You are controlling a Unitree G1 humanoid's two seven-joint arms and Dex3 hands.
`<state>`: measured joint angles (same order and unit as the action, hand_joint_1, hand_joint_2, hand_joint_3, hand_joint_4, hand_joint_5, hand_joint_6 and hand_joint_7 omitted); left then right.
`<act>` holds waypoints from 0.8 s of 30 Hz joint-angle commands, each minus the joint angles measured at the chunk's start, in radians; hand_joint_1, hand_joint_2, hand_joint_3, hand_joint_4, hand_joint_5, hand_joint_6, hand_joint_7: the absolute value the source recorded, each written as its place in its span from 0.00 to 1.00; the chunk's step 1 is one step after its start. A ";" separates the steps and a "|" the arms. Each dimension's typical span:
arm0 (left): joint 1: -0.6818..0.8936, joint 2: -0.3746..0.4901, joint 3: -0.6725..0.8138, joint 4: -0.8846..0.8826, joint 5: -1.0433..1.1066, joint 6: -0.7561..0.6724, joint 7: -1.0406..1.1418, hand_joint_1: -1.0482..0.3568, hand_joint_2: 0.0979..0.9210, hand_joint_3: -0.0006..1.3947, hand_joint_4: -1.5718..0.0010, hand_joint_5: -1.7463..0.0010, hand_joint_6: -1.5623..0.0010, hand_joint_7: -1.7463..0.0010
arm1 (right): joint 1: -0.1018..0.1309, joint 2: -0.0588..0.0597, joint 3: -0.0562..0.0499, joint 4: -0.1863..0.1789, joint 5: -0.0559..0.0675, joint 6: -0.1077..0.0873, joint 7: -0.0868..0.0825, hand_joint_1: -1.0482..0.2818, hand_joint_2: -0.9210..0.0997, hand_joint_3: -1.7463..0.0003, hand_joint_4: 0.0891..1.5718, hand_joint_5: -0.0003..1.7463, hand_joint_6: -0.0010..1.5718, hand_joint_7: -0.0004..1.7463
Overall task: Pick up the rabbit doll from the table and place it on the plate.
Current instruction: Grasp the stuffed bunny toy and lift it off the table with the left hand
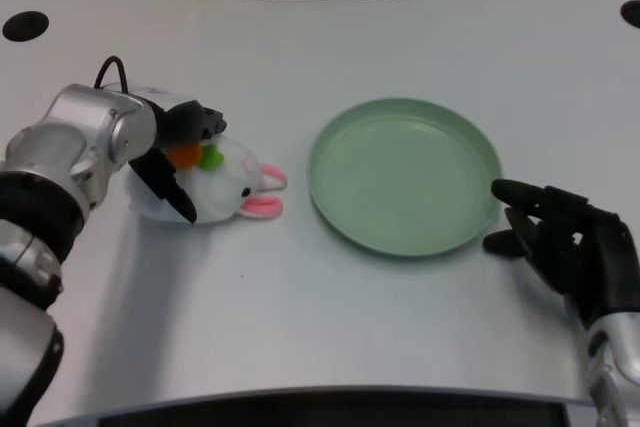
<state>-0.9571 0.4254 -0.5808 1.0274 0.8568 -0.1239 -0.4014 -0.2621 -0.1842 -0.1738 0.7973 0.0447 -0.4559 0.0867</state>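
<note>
Where cabinets end, white table (400, 337), dark grommet holes (24, 25).

White table (330, 37), glossy, wavy far edge, dark round holes at far corners. On it: white rabbit doll (232, 187) lying left of centre, pink ears toward green plate (404, 175); plate near doll, not touching.

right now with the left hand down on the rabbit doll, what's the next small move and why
Probably close the fingers around the doll before lifting. The left robot hand sits over the rabbit doll, with one finger down its near side, but a firm grip is not evident and the doll lies on the table. The green plate to its right holds nothing.
</note>
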 commanded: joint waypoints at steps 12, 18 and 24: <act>-0.047 -0.079 -0.125 0.179 0.051 -0.022 0.123 0.09 0.90 0.00 1.00 1.00 0.96 1.00 | 0.033 0.008 -0.003 -0.054 0.015 0.017 0.000 0.48 0.00 0.90 0.50 0.50 0.67 0.01; -0.040 -0.080 -0.169 0.181 0.076 -0.030 0.203 0.10 0.90 0.00 0.93 0.96 0.90 0.97 | 0.044 0.011 -0.003 -0.085 0.018 0.040 0.003 0.49 0.00 0.89 0.50 0.51 0.67 0.01; -0.025 -0.074 -0.167 0.202 0.062 -0.056 0.306 0.23 0.82 0.00 0.76 0.87 0.75 0.95 | 0.042 0.010 -0.005 -0.076 0.019 0.033 0.007 0.49 0.00 0.89 0.50 0.51 0.67 0.01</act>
<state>-1.0047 0.3509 -0.7449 1.2157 0.9206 -0.1683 -0.1060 -0.2270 -0.1754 -0.1750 0.7207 0.0508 -0.4252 0.0923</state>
